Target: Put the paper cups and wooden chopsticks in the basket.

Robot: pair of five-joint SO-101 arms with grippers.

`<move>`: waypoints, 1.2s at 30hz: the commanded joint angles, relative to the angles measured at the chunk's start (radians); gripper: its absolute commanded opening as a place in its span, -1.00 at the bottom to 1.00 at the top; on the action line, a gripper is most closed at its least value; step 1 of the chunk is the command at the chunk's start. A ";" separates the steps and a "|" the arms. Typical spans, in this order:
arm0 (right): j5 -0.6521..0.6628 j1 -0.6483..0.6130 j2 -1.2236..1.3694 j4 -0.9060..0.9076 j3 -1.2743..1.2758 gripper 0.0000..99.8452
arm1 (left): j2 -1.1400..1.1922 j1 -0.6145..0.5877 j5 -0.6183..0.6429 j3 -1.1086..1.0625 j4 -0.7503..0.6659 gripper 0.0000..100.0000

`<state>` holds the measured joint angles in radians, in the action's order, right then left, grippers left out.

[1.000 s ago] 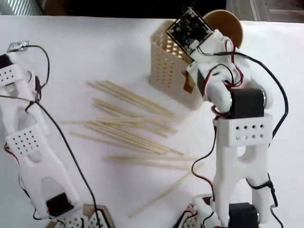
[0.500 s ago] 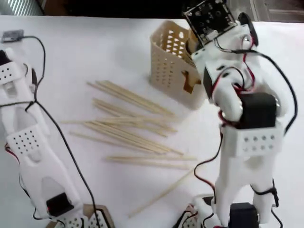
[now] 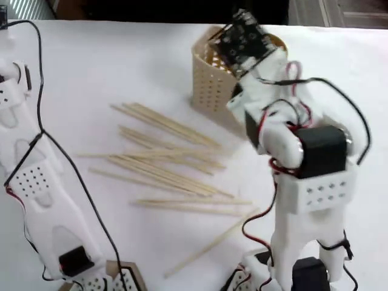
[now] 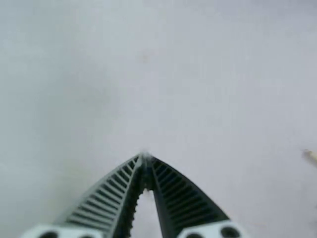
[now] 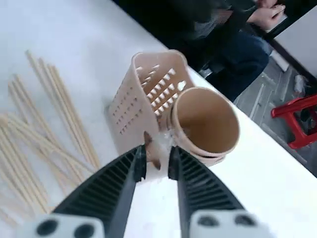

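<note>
Right gripper [image 5: 157,152] at basket [image 5: 141,101] edge

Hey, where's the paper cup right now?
The paper cup sits tilted at the basket's end away from the chopsticks, just beyond the right gripper in the right wrist view; inside or leaning against it, I cannot tell.

Seen from above, the right arm's wrist [image 3: 248,42] lies over the basket [image 3: 209,79], hiding much of its opening and all but a sliver of the paper cup [image 3: 277,41]. Just beyond the right fingers [image 5: 136,168], the basket's lower corner is hidden behind their tips, and a pale blurred patch between the tips cannot be made out. The chopsticks [image 5: 44,124] beside them run off the edge. To one side of the left fingers [image 4: 144,161], a tan speck [image 4: 311,156] is cut off and too small to tell.
</note>
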<state>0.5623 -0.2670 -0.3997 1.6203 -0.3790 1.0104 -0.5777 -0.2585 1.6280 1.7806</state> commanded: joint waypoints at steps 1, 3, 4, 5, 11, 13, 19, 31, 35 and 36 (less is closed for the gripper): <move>-0.008 -0.035 0.001 0.002 0.107 -0.90 | -0.102 -0.021 0.011 0.023 0.009 -0.95; -0.008 -0.051 0.001 -0.022 0.195 -0.91 | -0.142 -0.036 0.011 0.018 0.009 -0.95; -0.008 -0.054 0.001 -0.045 0.242 -0.91 | -0.160 -0.042 0.011 0.018 0.009 -0.95; -0.008 -0.056 0.001 -0.074 0.292 -0.91 | -0.179 -0.053 0.011 0.018 0.009 -0.95; -0.017 -0.094 0.001 -0.361 0.580 -0.91 | -0.240 -0.113 0.066 0.017 0.011 -0.95; -0.017 -0.136 0.001 -0.478 0.657 -0.91 | -0.246 -0.120 0.071 0.017 0.011 -0.95; -0.018 -0.229 0.007 -0.820 0.813 -0.91 | -0.249 -0.139 0.071 0.017 0.011 -0.95; -0.018 -0.246 0.294 -0.860 0.783 -0.91 | -0.618 -0.131 0.074 -0.302 0.012 -0.95; -0.018 -0.277 0.306 -0.806 0.773 -0.91 | -0.878 -0.104 0.074 -0.631 0.006 -0.95; -0.018 -0.288 0.311 -0.776 0.760 -0.90 | -0.937 -0.099 0.074 -0.706 0.005 -0.95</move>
<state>0.5516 -0.5232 -0.0852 0.7963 0.4434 0.2923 -0.7096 -0.1910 1.1339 1.7883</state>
